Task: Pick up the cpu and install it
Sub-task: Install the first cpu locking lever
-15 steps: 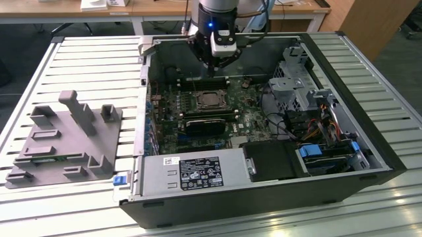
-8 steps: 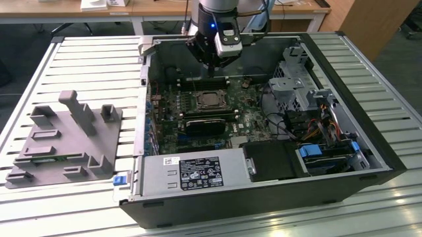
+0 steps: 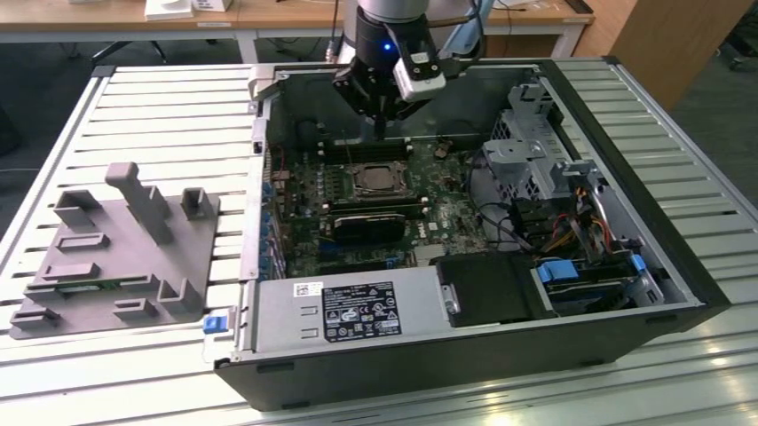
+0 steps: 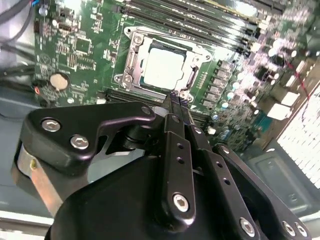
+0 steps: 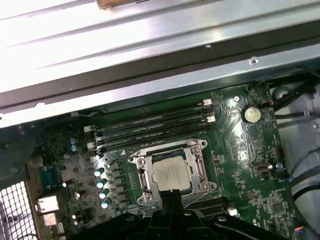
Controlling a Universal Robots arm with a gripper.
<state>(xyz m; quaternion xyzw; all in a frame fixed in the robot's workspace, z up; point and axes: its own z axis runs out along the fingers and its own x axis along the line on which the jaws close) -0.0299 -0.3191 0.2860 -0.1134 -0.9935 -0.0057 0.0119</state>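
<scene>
The cpu (image 3: pixel 376 180), a small silver-grey square chip, lies flat inside the metal socket frame (image 3: pixel 357 190) on the green motherboard (image 3: pixel 311 226) of the open computer case. Both wrist views show it seated in the socket (image 4: pixel 131 55), the cpu (image 4: pixel 164 66) bright under the light and the cpu (image 5: pixel 171 173) ringed by the frame (image 5: pixel 140 174). My gripper (image 3: pixel 381 131) hangs above the board, just beyond the socket toward the case's back wall. Its black fingers (image 4: pixel 176 130) meet at a narrow tip with nothing between them, a short way above the socket's edge. The gripper (image 5: pixel 169 196) is apart from the chip.
Long black memory slots (image 5: pixel 150 127) run beside the socket. A black card (image 3: pixel 367 226) lies across the board below it. Drive cage (image 3: pixel 539 133), cables (image 3: pixel 569 231) and power supply (image 3: pixel 343 311) crowd the case. A grey fixture (image 3: pixel 113 253) stands on the slatted table at the exterior view's left.
</scene>
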